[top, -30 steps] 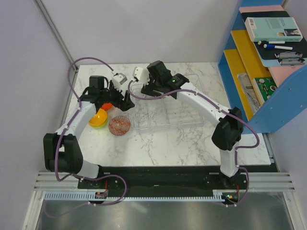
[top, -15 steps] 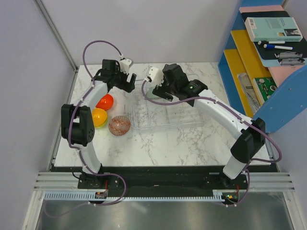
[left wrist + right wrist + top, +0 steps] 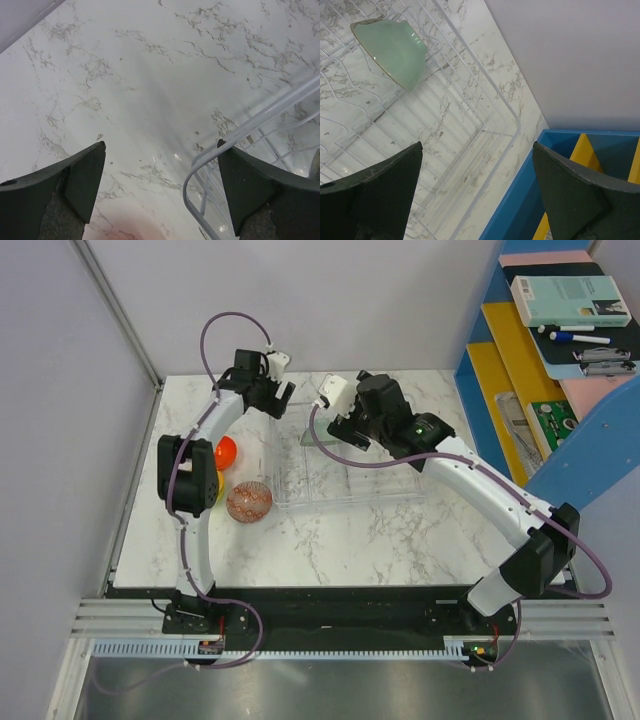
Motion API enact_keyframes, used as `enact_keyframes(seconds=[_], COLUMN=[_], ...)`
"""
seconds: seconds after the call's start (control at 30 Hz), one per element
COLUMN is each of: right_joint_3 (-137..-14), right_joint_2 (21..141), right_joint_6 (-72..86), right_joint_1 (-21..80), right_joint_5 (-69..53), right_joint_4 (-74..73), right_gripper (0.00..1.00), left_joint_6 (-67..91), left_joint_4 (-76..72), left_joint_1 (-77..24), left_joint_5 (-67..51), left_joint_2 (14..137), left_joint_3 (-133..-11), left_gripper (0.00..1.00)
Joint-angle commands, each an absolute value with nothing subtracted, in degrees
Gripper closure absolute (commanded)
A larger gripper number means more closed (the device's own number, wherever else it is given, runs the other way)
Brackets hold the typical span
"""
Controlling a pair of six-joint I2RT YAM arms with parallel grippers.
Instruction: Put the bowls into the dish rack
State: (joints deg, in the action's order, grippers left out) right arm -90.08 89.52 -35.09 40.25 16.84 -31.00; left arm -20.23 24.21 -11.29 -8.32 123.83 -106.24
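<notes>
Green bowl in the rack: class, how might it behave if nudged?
The green bowl leans tilted on the ribs of the rack, so it may rock or tip. Its glossy surface looks slippery, and it seems rigid, perhaps breakable.

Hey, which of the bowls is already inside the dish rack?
The pale green bowl, propped among the clear dish rack ribs. The red-orange bowl and the patterned bowl sit outside it on the table.

Red-orange bowl (image 3: 228, 451) half behind left arm (image 3: 188, 478)
</notes>
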Motion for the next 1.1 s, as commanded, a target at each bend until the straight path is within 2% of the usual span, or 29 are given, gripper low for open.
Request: enact_keyframes(seconds=[0.0,0.17,0.3,0.57,0.73,0.93,1.07], right_joint_3=[-89.12,-88.24,-86.75,-85.08,-84.29,-83.41,-82.97], right_joint_2=[88.24,88.33,87.98,85.87,84.47,82.44,81.30], right_joint_6=[-33.66,-33.31,-33.22,-33.57,-33.31,-33.22,-32.87], right_joint_1=[39.90,39.46,39.29,38.94,38.94,38.85,38.85], right_joint_5=[18.72,18.90,18.72,18.28,17.93,17.23,17.05], right_joint_4=[-27.86,-26.90,-26.63,-26.72,-26.72,-26.63,-26.72], right_gripper=[0.02,0.02,0.02,0.02,0.02,0.02,0.02], left_joint_6=[-22.15,-22.32,-22.50,-26.27,-27.16,-38.55,-44.82], left_joint_4=[24.87,26.89,28.83,29.00,29.70,29.88,33.65], left_joint_1=[-11.42,-11.78,-11.87,-10.73,-9.06,-8.53,-8.26], left_joint_5=[-1.69,1.32,-2.96,-16.68,-17.75,-21.18,-23.63], left_joint_2=[128.14,132.18,129.56,109.27,94.70,79.48,75.95], left_joint_3=[-114.86,-122.51,-121.65,-99.25,-88.01,-70.86,-63.47], left_gripper=[0.02,0.02,0.03,0.00,0.00,0.00,0.01])
